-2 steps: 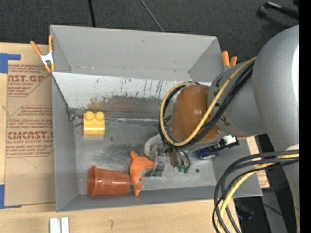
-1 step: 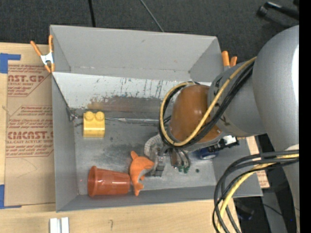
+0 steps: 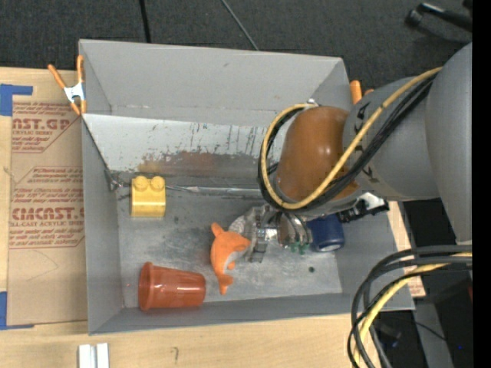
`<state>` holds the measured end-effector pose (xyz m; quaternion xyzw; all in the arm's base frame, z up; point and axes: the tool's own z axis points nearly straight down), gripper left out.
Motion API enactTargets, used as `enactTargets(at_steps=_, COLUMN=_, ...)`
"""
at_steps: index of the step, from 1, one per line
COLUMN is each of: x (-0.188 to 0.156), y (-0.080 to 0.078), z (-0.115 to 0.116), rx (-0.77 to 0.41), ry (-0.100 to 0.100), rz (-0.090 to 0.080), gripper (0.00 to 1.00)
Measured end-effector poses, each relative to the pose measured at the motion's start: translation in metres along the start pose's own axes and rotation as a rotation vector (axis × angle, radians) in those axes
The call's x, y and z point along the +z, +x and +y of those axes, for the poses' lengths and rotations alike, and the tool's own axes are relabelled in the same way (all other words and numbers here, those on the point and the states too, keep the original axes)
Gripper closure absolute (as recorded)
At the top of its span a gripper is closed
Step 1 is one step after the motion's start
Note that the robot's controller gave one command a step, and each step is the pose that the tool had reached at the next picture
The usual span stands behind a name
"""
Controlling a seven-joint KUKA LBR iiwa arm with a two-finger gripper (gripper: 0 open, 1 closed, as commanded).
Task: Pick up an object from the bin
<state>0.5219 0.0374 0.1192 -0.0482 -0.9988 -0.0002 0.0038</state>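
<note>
The gripper (image 3: 259, 244) sits low just right of an orange toy fish (image 3: 225, 253) in the near middle of the bin (image 3: 215, 83); whether it is spread or closed cannot be told. The fish looks light, stiff and smooth, probably best pinched across its narrow body. A blue thing (image 3: 328, 234) crowds the right, while a red cup (image 3: 170, 286) and a yellow block (image 3: 148, 196) lie clear to the left.

Dark floor (image 3: 230, 10) behind; pale wooden tabletop (image 3: 230, 347) in front.
</note>
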Motion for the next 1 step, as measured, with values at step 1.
enactTargets(at_steps=1, x=-0.1074, y=-0.0185, z=-0.0085, rx=-0.005, ry=-0.001, rz=-0.01, gripper=1.0)
